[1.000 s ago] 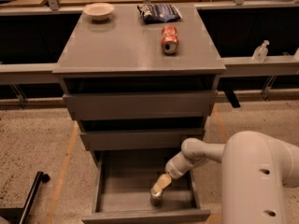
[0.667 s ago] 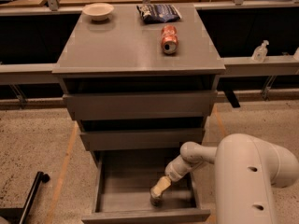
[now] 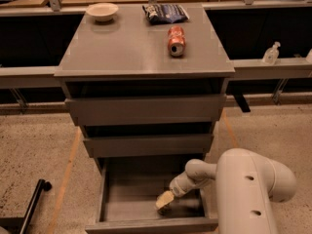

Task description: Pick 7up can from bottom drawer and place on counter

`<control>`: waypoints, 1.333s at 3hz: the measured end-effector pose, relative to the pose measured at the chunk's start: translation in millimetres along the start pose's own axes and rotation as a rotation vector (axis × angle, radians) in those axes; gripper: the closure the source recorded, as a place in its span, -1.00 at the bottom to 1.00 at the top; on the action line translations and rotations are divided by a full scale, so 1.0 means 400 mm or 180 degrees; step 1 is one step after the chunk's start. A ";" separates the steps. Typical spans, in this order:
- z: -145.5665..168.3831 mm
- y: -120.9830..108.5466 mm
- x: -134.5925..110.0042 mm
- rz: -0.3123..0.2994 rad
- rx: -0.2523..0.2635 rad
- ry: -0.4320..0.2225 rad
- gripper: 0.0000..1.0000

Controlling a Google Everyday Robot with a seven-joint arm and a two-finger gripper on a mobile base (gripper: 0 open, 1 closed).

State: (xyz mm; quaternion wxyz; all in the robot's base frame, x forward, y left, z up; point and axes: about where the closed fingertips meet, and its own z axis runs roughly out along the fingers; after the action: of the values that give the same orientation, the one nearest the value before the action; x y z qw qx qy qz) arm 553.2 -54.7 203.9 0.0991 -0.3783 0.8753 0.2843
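**Item under inspection.** The 7up can [image 3: 164, 209] is in the bottom drawer [image 3: 126, 201], which stands pulled out. The can sits toward the front right of the tray. We see only a dark sliver of it, as the gripper [image 3: 165, 199] covers the rest.

**Change noted.** Over the last second the gripper has come clearly lower toward the can. The bulky white arm link behind it has drifted left. We judge this to be the grasp stage. The can has not left the tray, and nothing has yet been lifted toward the worktop [image 3: 126, 48].

**Arm pose.** The forearm reaches down and leftward from the right into the drawer, its wrist angled at the can. We cannot tell the state of the jaws.

**Surroundings.** On the worktop are a red-orange can [image 3: 176, 40] lying on its side, a bowl [image 3: 102, 11] and a dark snack bag [image 3: 165, 12].
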 end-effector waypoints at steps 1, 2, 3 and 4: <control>0.085 0.001 0.000 0.0137 -0.0048 -0.0028 -0.97; 0.125 0.008 0.002 0.0202 -0.0114 0.0028 -0.51; 0.131 0.010 0.005 0.0239 -0.0082 0.0078 -0.05; 0.118 0.014 0.001 0.0241 -0.0013 0.0103 0.41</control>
State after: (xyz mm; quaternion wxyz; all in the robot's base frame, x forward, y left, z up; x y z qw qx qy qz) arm 546.8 -24.7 167.4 0.0733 -0.3497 0.8899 0.2835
